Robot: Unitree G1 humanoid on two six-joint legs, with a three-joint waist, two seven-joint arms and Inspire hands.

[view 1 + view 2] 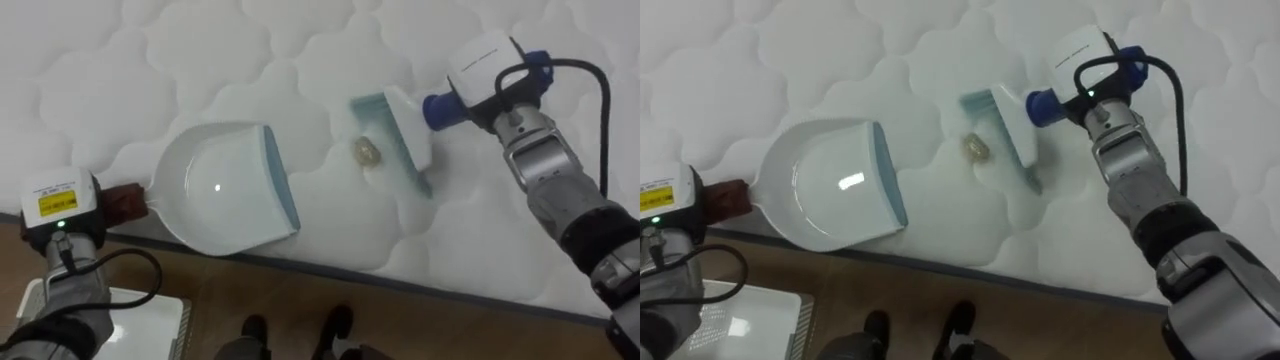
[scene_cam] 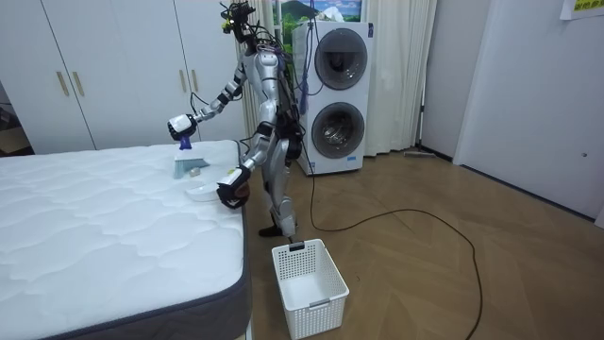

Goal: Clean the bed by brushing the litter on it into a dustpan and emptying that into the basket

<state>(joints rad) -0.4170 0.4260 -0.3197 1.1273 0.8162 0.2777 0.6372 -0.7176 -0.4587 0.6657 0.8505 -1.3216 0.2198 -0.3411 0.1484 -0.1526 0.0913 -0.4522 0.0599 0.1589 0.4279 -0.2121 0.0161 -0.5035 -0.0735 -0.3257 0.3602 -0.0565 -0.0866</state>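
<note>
The mattress [image 1: 200, 60] is white quilted cloth, matt and puffy between its stitched seams, and the small scrap [image 1: 367, 151] on it looks like crumpled, dull tan paper. The dustpan [image 1: 215, 195] is smooth glossy white plastic with a duller pale blue lip; the brush [image 1: 405, 125] has a white plastic back and blue plastic handle. The floor [image 2: 396, 283] is polished wood, the basket [image 2: 307, 274] white latticed plastic.

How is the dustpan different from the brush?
The dustpan is wide, round and scooped; the brush is narrow and long. The dustpan lies flat, the brush stands on its bristles. The dustpan is at the edge of the bed, the brush farther in. Both are white and pale blue, and face the little scrap between them.
</note>
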